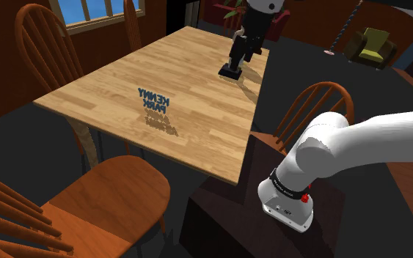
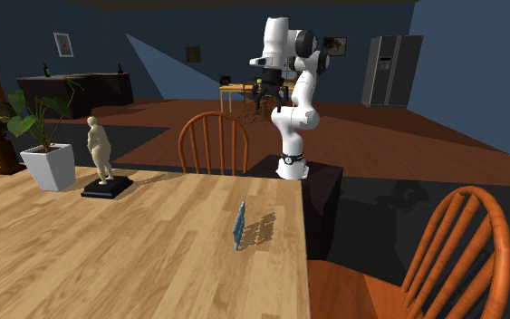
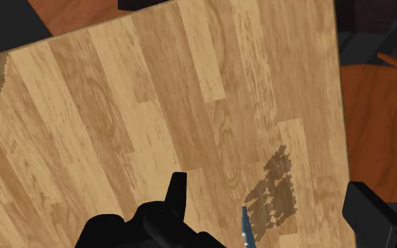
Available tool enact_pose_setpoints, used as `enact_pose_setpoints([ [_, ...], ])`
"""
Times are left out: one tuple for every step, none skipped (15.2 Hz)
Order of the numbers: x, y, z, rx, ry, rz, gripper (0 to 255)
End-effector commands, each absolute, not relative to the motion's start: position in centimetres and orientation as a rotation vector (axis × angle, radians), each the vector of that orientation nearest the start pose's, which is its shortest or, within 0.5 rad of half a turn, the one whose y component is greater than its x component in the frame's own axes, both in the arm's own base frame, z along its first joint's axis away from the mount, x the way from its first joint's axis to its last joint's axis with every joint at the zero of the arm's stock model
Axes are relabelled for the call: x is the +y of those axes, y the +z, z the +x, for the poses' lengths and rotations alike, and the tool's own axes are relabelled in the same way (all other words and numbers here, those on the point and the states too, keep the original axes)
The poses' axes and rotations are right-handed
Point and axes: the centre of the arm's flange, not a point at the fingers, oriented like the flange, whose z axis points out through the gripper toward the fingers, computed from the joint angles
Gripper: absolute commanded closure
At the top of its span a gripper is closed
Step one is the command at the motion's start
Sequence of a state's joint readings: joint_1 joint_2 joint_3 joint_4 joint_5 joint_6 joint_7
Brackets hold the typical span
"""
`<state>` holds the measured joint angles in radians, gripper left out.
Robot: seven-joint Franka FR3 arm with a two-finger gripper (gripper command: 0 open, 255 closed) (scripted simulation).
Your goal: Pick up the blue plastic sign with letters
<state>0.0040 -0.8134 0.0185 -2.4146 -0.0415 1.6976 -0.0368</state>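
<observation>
I see my tool (image 3: 268,187) released over the wooden surface (image 1: 197,135), fingers apart. The blue lettered sign (image 1: 155,102) stands upright mid-surface, untouched, well apart from the far statuette (image 1: 235,59).

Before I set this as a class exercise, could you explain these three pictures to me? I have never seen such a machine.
It is a white robot arm on a box beside a wooden table. One picture looks over its shoulder, one faces it across the table, and one looks down from its hand. On the table stand a blue sign made of letters, a figurine and a potted plant. The black gripper hangs open above the table and holds nothing.
</observation>
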Motion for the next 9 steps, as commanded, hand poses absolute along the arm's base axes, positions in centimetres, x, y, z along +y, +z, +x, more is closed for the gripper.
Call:
enact_pose_setpoints([
  [0.5,58.3,31.1,-0.092,-0.153,-3.192,0],
  [0.5,57.7,32.4,-0.106,-0.144,-3.191,0],
  [0.5,57.1,33.6,-0.12,-0.134,-3.19,0],
  [0.6,56.4,34.9,-0.134,-0.125,-3.189,0],
  [0.7,55.8,36.1,-0.149,-0.115,-3.187,0],
  [0.7,55.1,37.3,-0.163,-0.106,-3.186,0],
  [0.8,54.5,38.6,-0.177,-0.096,-3.184,0],
  [0.9,53.8,39.8,-0.191,-0.087,-3.183,0],
  [1.0,53.2,41.0,-0.205,-0.078,-3.181,0],
])
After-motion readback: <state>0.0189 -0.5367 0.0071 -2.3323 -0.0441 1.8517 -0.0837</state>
